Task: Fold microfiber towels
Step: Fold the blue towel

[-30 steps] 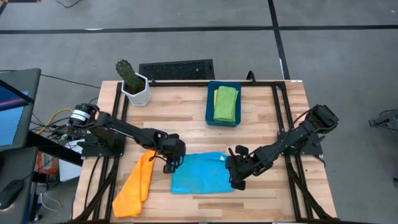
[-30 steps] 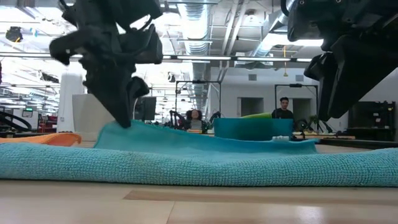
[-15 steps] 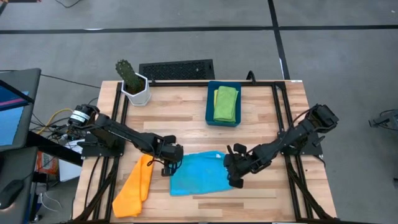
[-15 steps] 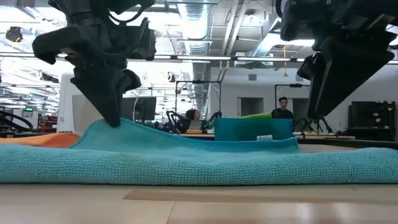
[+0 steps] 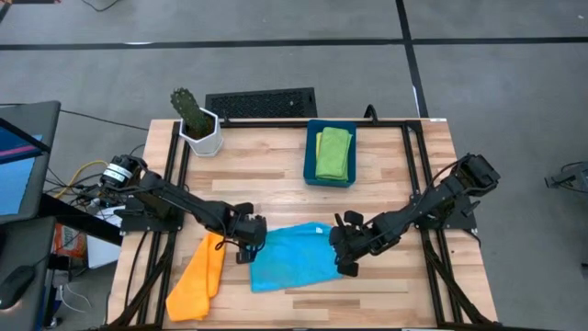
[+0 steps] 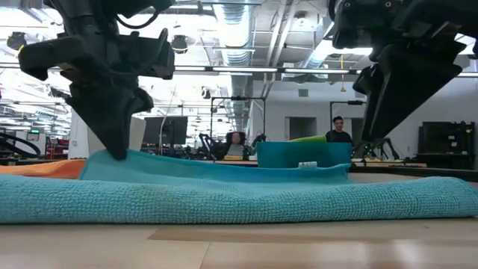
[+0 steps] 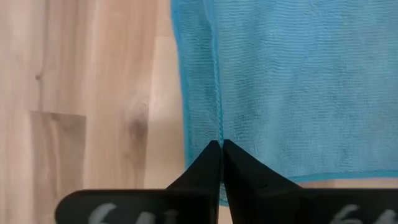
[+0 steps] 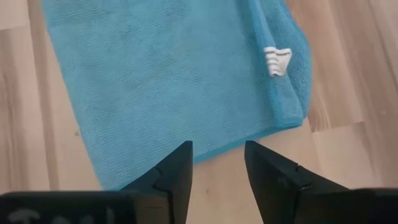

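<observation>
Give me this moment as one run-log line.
left pincer: shut on blue towel edge | right pincer: open, over towel's other side | orange towel: unfolded, left | green towel: in bin

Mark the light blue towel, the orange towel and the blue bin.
light blue towel (image 5: 292, 257): high view, centre of the cloth.
orange towel (image 5: 195, 287): high view, lower half of the cloth.
blue bin (image 5: 310, 156): high view, left wall.

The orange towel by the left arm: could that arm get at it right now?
Probably not at once: the orange towel lies uncovered just beside the left gripper, but its fingers are shut on the blue towel.
</observation>
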Action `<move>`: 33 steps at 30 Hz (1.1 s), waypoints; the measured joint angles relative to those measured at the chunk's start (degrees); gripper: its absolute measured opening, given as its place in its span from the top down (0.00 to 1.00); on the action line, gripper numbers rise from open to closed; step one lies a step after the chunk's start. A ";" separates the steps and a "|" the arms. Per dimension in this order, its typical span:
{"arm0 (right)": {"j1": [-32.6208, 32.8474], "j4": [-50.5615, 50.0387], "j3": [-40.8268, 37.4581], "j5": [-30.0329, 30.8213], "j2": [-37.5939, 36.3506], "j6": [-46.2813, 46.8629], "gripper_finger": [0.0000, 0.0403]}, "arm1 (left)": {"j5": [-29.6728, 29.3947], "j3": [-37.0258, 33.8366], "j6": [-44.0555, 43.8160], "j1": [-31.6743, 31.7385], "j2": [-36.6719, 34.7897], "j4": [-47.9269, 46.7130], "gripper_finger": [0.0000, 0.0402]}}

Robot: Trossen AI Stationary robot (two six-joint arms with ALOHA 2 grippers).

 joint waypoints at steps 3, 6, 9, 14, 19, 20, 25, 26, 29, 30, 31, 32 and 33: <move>0.00 0.42 0.00 0.04 0.00 0.00 0.58 | -1.18 0.00 -0.46 0.02 0.00 -0.05 0.98; 0.00 1.24 0.00 0.07 0.00 0.00 0.58 | -1.16 0.00 -0.96 0.04 0.42 -0.25 0.95; -0.34 2.50 0.00 0.11 0.00 -0.48 0.56 | -1.14 0.00 -1.46 0.03 0.89 -0.89 0.91; -2.50 4.37 -0.01 0.27 0.83 -4.40 0.53 | -1.47 0.00 -2.14 0.07 1.05 -1.65 0.80; -5.11 4.17 -0.04 0.16 0.85 -8.07 0.52 | -1.35 0.00 -3.61 0.10 1.05 -2.51 0.66; -5.54 4.20 -0.04 0.12 0.85 -8.50 0.53 | -1.25 0.00 -3.91 0.10 1.05 -2.98 0.64; -6.86 4.70 -0.04 -0.90 0.85 -12.05 0.54 | -0.82 0.21 -10.28 0.10 -0.08 -6.44 0.56; -6.81 5.03 -0.04 -1.15 0.85 -13.37 0.55 | -0.68 0.76 -12.04 0.09 -0.91 -6.88 0.55; -6.64 5.67 -0.04 -0.92 0.85 -16.09 0.55 | -2.39 2.89 -17.06 -0.45 -4.42 -5.79 0.55; -6.65 5.52 -0.04 -0.65 0.85 -16.95 0.55 | -4.33 3.32 -18.80 -0.97 -5.40 -4.45 0.56; -6.74 5.42 -0.04 -0.47 0.85 -17.90 0.55 | -6.62 3.45 -20.25 -1.78 -6.08 -1.90 0.56; -6.82 5.46 -0.04 -0.41 0.85 -19.07 0.55 | -8.70 3.45 -20.98 -2.73 -6.43 1.21 0.57; -6.91 5.49 -0.04 -0.25 0.84 -20.18 0.55 | -10.54 3.37 -21.01 -3.83 -6.47 4.65 0.57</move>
